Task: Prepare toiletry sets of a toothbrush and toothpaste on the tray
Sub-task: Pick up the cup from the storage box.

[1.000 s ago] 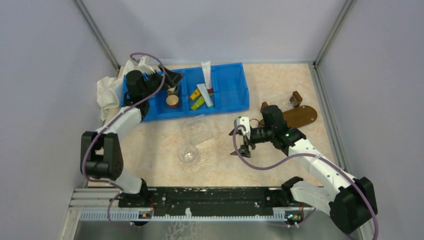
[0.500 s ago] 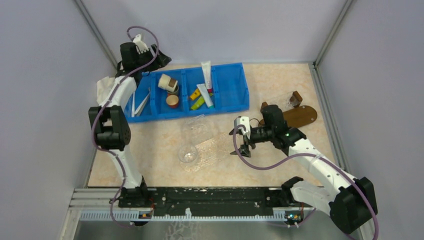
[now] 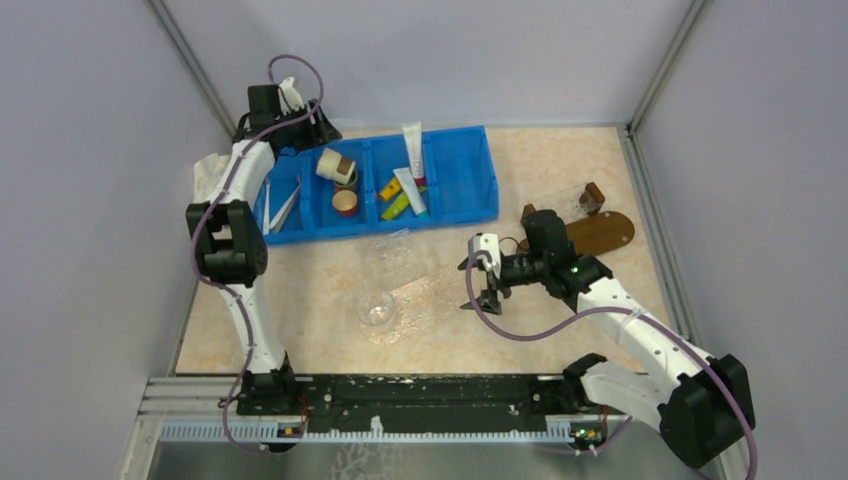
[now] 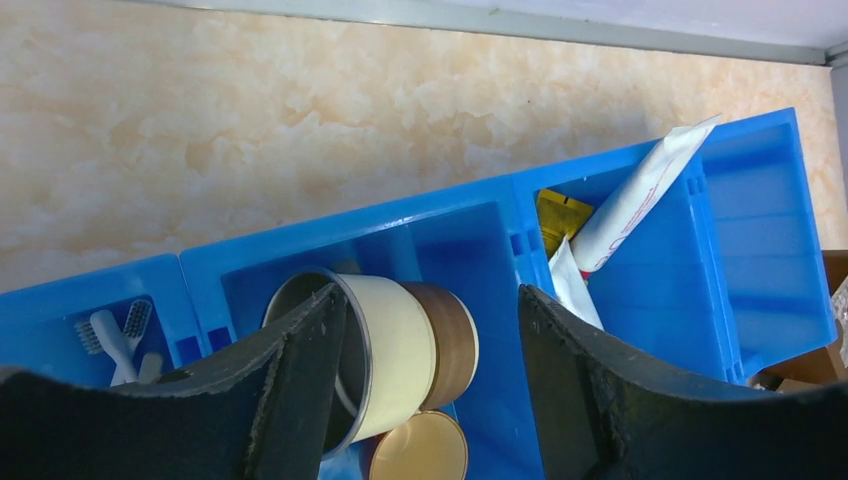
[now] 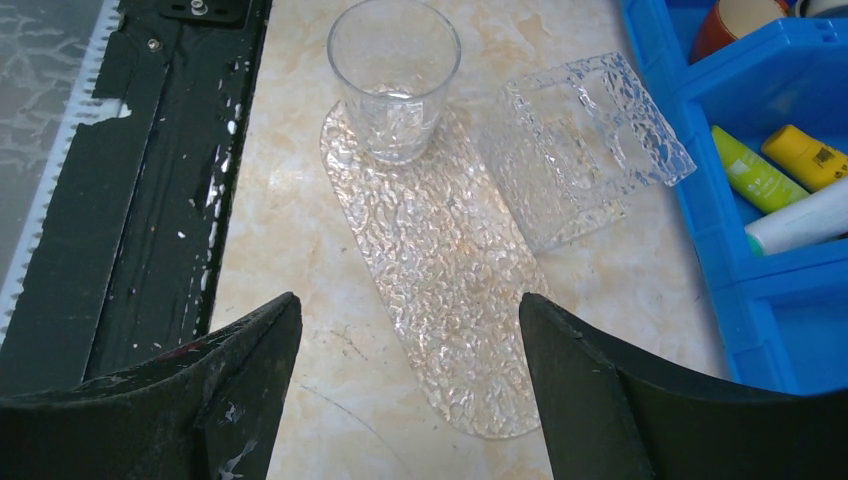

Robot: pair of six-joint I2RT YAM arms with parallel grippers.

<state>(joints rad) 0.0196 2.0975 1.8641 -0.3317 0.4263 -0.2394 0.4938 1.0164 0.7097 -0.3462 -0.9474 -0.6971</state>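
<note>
The left gripper (image 4: 430, 300) and right gripper (image 5: 410, 310) both stand with jaws apart, empty. Thin white toothbrushes (image 3: 283, 207) lie at the left end of the glossy blue bin (image 3: 460, 190), upper left. Smooth toothpaste tubes (image 3: 409, 190) lie mid-bin, above the pebbled clear tray (image 5: 450, 280).

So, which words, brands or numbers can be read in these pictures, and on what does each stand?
No text is readable in any view.
White toothpaste tube: a red mark, too blurred to read.
Yellow tube: small dark print, too small to read.
</note>
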